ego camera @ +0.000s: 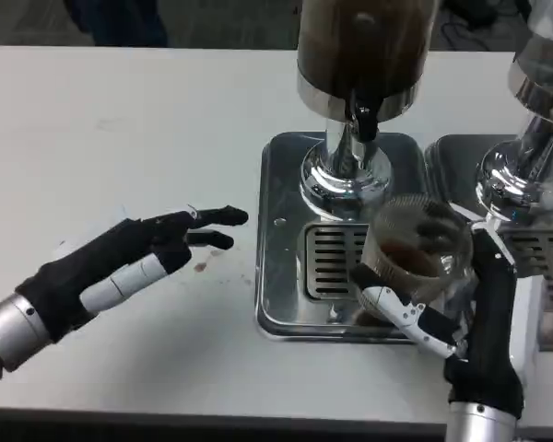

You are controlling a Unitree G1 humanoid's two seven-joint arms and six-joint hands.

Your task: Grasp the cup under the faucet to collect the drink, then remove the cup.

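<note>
Right hand (442, 313) wraps a clear, round plastic cup (415, 244), fingers curled round its near side; brown drink sits in the bottom. The cup is held over the right part of a polished steel drip tray (281, 276), just below and right of the black faucet (362, 120). Above it a chrome dispenser (350, 55) holds dark liquid. Left hand (129, 262) hovers just left of the tray, fingers spread, holding nothing, over the matte white table (120, 120).
</note>
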